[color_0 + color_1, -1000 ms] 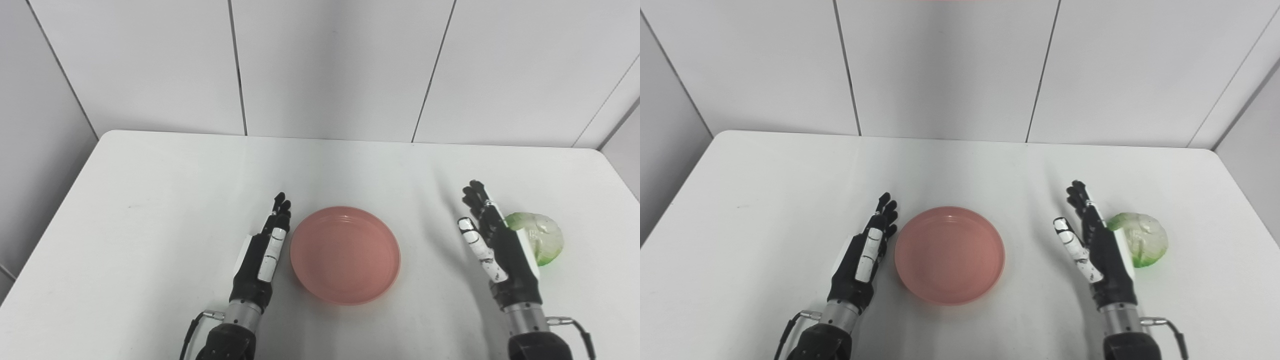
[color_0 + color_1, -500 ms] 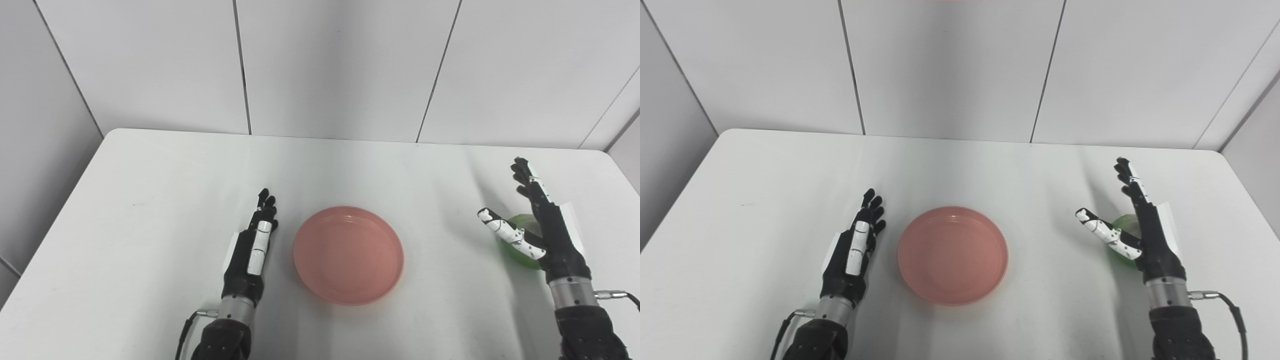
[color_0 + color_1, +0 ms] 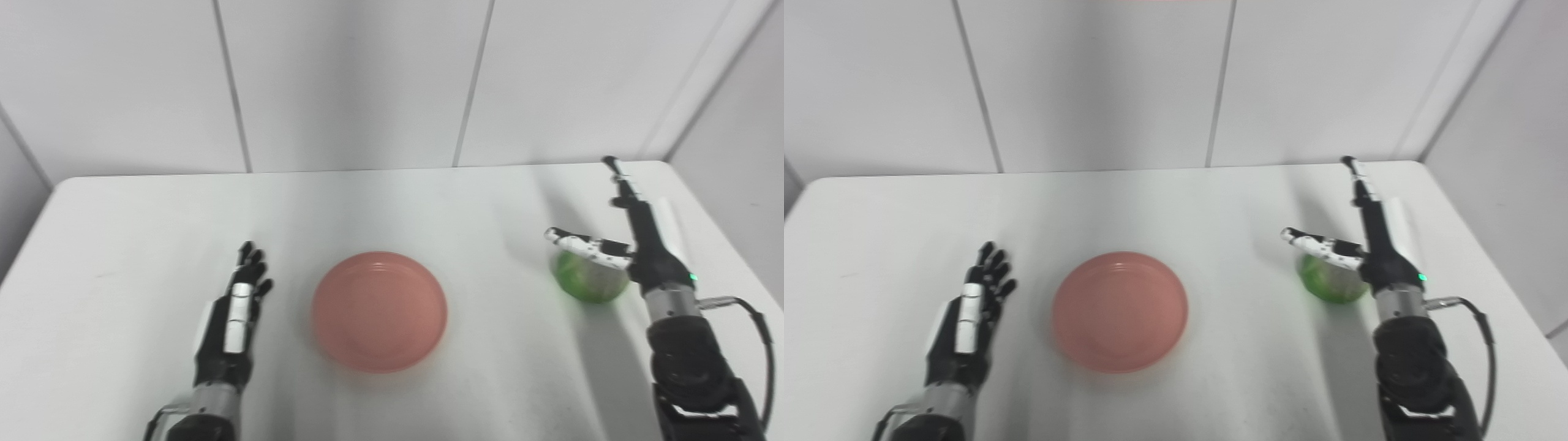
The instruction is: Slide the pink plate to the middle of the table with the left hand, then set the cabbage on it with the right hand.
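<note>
Plate (image 3: 379,310) sits flat on the tabletop (image 3: 429,208), roughly mid-table, nearer the front edge, nothing on it. Left robot hand (image 3: 236,312) lies low over the tabletop to the plate's left, clear gap between them, fingers (image 3: 252,263) straight and slightly spread, pointing away from the robot, grasping nothing. Cabbage (image 3: 588,280) is on the tabletop to the plate's right, well apart from it and a bit farther back. Right robot hand (image 3: 637,245) is at the cabbage, released: thumb (image 3: 579,244) stretched leftward across the cabbage's top, fingers extended up and toward the far edge past it, not wrapped around it. Can't tell if the thumb actually touches the cabbage. Palm is at the cabbage's right side, wrist and cable (image 3: 756,343) trailing toward the near right corner. Wall panels (image 3: 343,79) behind the far edge.
</note>
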